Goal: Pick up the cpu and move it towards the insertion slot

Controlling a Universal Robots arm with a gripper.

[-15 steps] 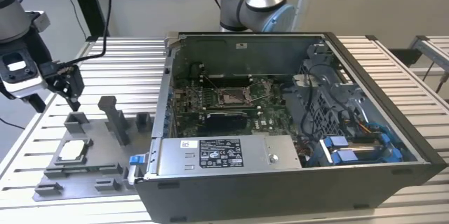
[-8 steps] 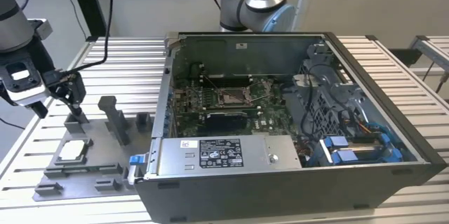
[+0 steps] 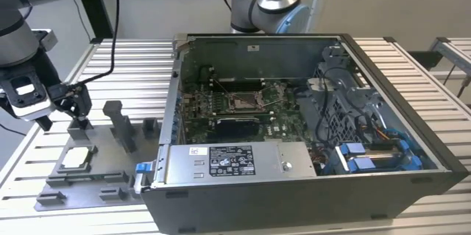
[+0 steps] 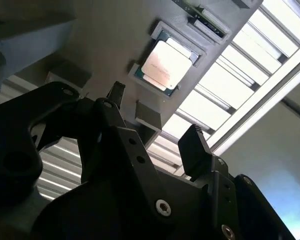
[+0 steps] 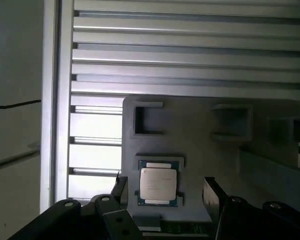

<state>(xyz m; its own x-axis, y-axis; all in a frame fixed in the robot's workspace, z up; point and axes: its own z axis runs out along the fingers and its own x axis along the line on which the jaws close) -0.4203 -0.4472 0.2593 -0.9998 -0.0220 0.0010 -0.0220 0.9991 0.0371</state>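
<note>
Case [image 3: 294, 202] came first: it lay open on its side, panel off, I judged so that the board [image 3: 220, 115] inside faced up for a reach from above. Outside the case, on the exterior view's left of it, sat the grey fixture [image 3: 96, 182], its pockets there to keep loose parts square. Inside the case, mid-board, the insertion slot [image 3: 245, 100] stood bare, its thin wire levers visible around the frame. The cpu [image 3: 76, 158] was outside the case, seated flat in a fixture pocket, metal top up. My jaws hung over that fixture, spread wide and holding nothing. In the first wrist view the cpu [image 5: 158, 186] showed between the two fingers [image 5: 212, 192], untouched, which I read as lining up for the pick. A ribbed metal desk [image 3: 412, 64] carried the case and fixture, and a plain pale wall [image 3: 169, 3] rose behind the case.
</note>
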